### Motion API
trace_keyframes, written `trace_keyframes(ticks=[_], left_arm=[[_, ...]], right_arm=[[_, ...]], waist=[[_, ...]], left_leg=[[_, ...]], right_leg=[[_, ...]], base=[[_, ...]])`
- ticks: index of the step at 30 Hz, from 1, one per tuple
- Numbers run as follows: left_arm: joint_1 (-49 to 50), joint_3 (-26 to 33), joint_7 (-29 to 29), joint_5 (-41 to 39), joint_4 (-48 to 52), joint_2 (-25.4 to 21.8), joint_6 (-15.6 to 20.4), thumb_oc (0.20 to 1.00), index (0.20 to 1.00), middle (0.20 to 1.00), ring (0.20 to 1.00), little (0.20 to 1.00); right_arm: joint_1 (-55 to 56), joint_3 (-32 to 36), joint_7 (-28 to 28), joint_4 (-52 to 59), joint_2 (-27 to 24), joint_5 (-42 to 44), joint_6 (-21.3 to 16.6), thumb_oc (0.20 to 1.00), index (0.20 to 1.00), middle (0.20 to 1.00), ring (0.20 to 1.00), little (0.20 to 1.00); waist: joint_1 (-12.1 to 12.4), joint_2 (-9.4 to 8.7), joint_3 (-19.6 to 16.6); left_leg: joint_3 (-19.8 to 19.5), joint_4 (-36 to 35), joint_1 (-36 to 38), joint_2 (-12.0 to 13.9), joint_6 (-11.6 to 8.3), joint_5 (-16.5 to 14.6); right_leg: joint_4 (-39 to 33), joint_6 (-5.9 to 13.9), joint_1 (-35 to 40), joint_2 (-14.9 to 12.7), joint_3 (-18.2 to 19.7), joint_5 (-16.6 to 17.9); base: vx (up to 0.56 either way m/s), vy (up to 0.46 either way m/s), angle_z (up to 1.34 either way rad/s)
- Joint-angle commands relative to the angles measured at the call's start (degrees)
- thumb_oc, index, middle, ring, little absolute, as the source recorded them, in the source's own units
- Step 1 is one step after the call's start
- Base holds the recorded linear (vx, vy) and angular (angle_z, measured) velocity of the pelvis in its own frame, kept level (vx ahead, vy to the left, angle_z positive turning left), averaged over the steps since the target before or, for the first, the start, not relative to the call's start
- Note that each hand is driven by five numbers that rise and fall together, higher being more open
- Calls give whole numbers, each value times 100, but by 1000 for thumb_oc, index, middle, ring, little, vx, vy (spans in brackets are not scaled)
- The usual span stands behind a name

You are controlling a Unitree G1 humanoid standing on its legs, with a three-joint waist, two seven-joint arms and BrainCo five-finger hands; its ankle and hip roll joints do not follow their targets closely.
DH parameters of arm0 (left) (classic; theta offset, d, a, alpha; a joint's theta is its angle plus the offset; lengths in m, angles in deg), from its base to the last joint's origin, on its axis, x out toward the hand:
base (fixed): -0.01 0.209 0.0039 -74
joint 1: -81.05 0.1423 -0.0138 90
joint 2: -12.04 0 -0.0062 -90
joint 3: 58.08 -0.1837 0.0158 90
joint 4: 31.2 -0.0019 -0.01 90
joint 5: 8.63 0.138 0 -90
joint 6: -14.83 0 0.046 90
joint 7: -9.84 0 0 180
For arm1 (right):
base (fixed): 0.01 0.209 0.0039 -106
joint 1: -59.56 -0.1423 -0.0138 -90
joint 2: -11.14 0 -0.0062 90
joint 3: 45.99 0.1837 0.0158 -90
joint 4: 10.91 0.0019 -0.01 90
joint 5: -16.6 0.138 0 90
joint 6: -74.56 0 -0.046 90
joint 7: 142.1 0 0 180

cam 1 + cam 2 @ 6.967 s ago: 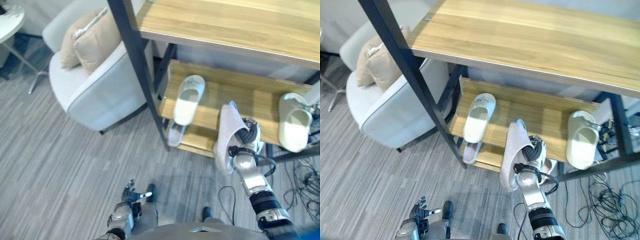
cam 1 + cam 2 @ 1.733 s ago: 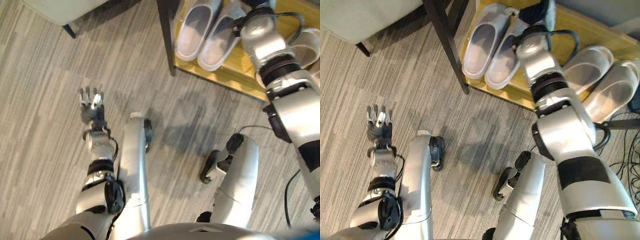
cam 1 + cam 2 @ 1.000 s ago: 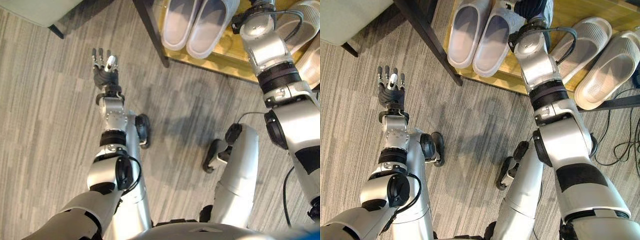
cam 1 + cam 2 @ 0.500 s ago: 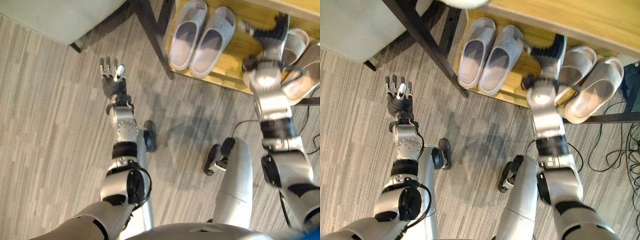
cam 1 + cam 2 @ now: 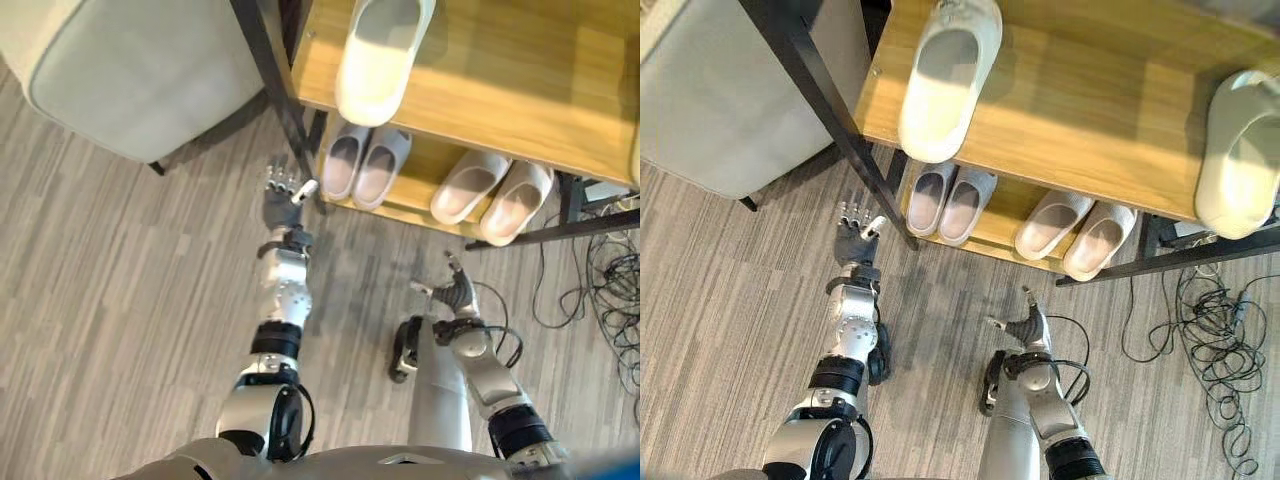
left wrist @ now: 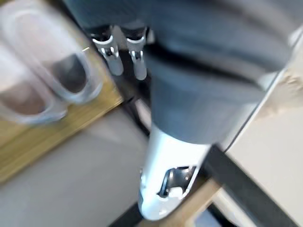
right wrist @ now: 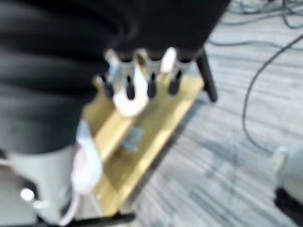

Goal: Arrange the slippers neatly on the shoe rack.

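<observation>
1. Both robot hands are empty: the left robot hand (image 5: 283, 196) is raised with its fingers straight and spread, just beside the black post (image 5: 268, 75) of the shoe rack (image 5: 1110, 150), and the right robot hand (image 5: 1025, 324) hangs lower over the floor (image 5: 120, 290), fingers relaxed and apart, clear of the rack.

2. On the bottom shelf (image 5: 425, 175) a grey pair (image 5: 365, 165) sits side by side at the left end, and a beige pair (image 5: 492, 190) sits to its right – each pair's two slippers touch or nearly touch, heels pointing out toward the robot.

3. On the middle shelf (image 5: 1080, 110) a white slipper (image 5: 945, 75) lies at the left end, its heel hanging over the front edge, and its likely mate (image 5: 1238, 160) lies at the far right end, well apart from it.

4. My judgement: the lower shelf looks done, and what remains is to bring the two white slippers together. The left one lies up and ahead of the left robot hand, its long axis running front to back, so that hand is the nearer; the right-end one is closer to the right arm's side.

5. Wood-grain shelves look smooth, so a slipper should slide – though the overhanging heel could tip off if nudged. A pale armchair (image 5: 130, 70) stands left of the rack on grey striped flooring, with loose cables (image 5: 1210, 320) on the right.
</observation>
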Motion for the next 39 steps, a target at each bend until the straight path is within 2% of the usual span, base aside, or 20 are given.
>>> trace_keyframes(ticks=[1, 4, 6, 7, 8, 10, 13, 16, 18, 19, 20, 23, 25, 28, 30, 37, 38, 39], left_arm=[[-146, -88, 543, -54, 35, 86, -232, 1000, 1000, 1000, 1000, 1000], [320, -680, 636, 275, -105, 194, -292, 1000, 1000, 1000, 1000, 1000], [740, -943, 849, 259, -176, 326, -554, 1000, 1000, 1000, 1000, 1000], [756, -954, 848, 258, -168, 326, -554, 1000, 1000, 1000, 1000, 1000], [995, -1017, 1016, 162, -197, 398, -795, 1000, 1000, 1000, 1000, 1000], [1121, -1141, 1040, 214, -303, 432, -785, 1000, 1000, 1000, 1000, 1000], [1453, -1276, 1220, 172, -315, 499, -1013, 1000, 1000, 1000, 1000, 1000], [1705, -1509, 1270, 491, -497, 390, -1062, 1000, 1000, 1000, 1000, 1000], [1823, -1633, 1316, 747, -587, 263, -1169, 1000, 1000, 1000, 1000, 1000], [1817, -1805, 1230, 1111, -813, 170, -1049, 1000, 1000, 1000, 1000, 1000], [2001, -1937, 1354, 1343, -737, 42, -1145, 1000, 1000, 1000, 1000, 1000], [2191, -2095, 1421, 1556, -680, -104, -1147, 1000, 1000, 1000, 1000, 1000], [2373, -2294, 1691, 1710, -516, -247, -1286, 1000, 1000, 1000, 1000, 1000], [2435, -2480, 1778, 1850, -463, -281, -1298, 1000, 1000, 1000, 1000, 1000], [2468, -2782, 1941, 2133, -205, -348, -1291, 1000, 1000, 1000, 1000, 1000], [2191, -2896, 1852, 2414, 270, -518, -992, 1000, 1000, 1000, 1000, 1000], [2455, -2757, 2163, 2082, 2483, -1417, -1612, 1000, 1000, 1000, 1000, 1000], [2967, -3026, 2088, 2281, 2228, -1566, -1006, 1000, 1000, 1000, 1000, 1000]], right_arm=[[-272, -110, 84, 147, -260, -36, -519, 1000, 1000, 1000, 1000, 1000], [-260, -512, 130, -479, -425, -171, -830, 1000, 1000, 1000, 1000, 1000], [-128, -685, 253, -1023, -514, -282, -929, 1000, 1000, 1000, 1000, 1000], [-122, -685, 257, -1031, -511, -283, -937, 1000, 1000, 1000, 1000, 1000], [-19, -718, 311, -1369, -495, -303, -971, 1000, 1000, 1000, 1000, 1000], [55, -771, 327, -1630, -477, -325, -1062, 1000, 1000, 1000, 1000, 1000], [197, -793, 406, -2073, -470, -355, -1151, 1000, 1000, 1000, 1000, 1000], [260, -835, 415, -2620, -454, -389, -1246, 1000, 1000, 1000, 1000, 1000], [266, -876, 420, -2902, -417, -418, -1294, 1000, 1000, 1000, 1000, 1000], [256, -891, 422, -3123, -386, -432, -1336, 1000, 1000, 1000, 1000, 1000], [251, -925, 410, -3318, -336, -468, -1334, 1000, 1000, 1000, 1000, 1000], [287, -945, 397, -3454, -288, -481, -1359, 1000, 1000, 1000, 1000, 1000], [312, -969, 345, -3715, -212, -483, -1351, 1000, 1000, 1000, 1000, 1000], [281, -967, 278, -3855, -167, -468, -1350, 1000, 1000, 1000, 1000, 1000], [263, -1059, -46, -4039, -31, -453, -1371, 1000, 1000, 1000, 1000, 1000], [288, -1451, -97, -4599, 4, -777, -1584, 1000, 1000, 1000, 1000, 1000], [492, -1253, 70, -4569, -103, -703, -1655, 1000, 1000, 1000, 1000, 1000], [372, -1225, 181, -4775, -79, -696, -1676, 1000, 1000, 1000, 1000, 1000]], waist=[[-23, 78, 272], [2, 67, 174], [8, 107, 46], [12, 109, 62], [4, 158, -13], [17, 193, -42], [34, 268, -102], [30, 325, -167], [54, 377, -221], [23, 379, -251], [43, 447, -338], [54, 490, -412], [76, 546, -553], [96, 568, -583], [99, 621, -706], [112, 726, -839], [326, 786, -799], [390, 781, -792]], left_leg=[[-438, -131, 453, 309, -101, -539], [-427, -756, 1145, 378, -167, -275], [-462, -1139, 1697, 457, -255, -137], [-465, -1160, 1733, 460, -257, -130], [-461, -1342, 2018, 462, -276, -101], [-427, -1532, 2248, 461, -277, -19], [-386, -1837, 2743, 429, -293, 88], [-356, -2204, 3297, 408, -317, 156], [-287, -2566, 3656, 460, -324, 311], [-249, -2659, 3826, 449, -336, 324], [-214, -2987, 4118, 480, -357, 471], [-155, -3297, 4443, 496, -373, 556], [-94, -3684, 4825, 524, -378, 686], [-52, -3866, 5028, 545, -389, 754], [-1, -4147, 5326, 544, -395, 849], [47, -4476, 5729, 505, -430, 973], [-95, -4522, 5756, 484, -417, 1012], [-73, -4538, 5774, 497, -416, 1005]], right_leg=[[-854, 438, 581, 339, 399, 610], [-1494, 411, 1309, 417, 280, 805], [-1980, 392, 1960, 490, 149, 877], [-2007, 391, 2002, 494, 138, 887], [-2234, 371, 2298, 543, 85, 905], [-2406, 363, 2484, 606, 84, 983], [-2669, 363, 2929, 682, 84, 1034], [-3005, 346, 3414, 736, 84, 1098], [-3300, 329, 3686, 823, 105, 1263], [-3424, 335, 3837, 814, 121, 1292], [-3697, 328, 4056, 886, 137, 1421], [-3980, 315, 4307, 932, 121, 1506], [-4365, 320, 4616, 987, 150, 1649], [-4522, 323, 4789, 998, 167, 1727], [-4824, 302, 5092, 1016, 193, 1807], [-5235, 311, 5539, 1029, 163, 1912], [-5322, 319, 5681, 990, -3, 1913], [-5349, 315, 5691, 1011, 13, 1929]], base=[[70, 3, -9], [106, -1, -4], [184, -39, -8], [222, -35, -3], [161, -21, 5], [135, -21, 4], [124, -37, -4], [160, -35, -10], [138, -55, -3], [158, -99, -9], [121, -74, -10], [94, -43, -19], [117, -67, -15], [69, -52, -9], [73, -82, -3], [27, -38, -5], [-35, -8, -3], [-42, -23, 10]])
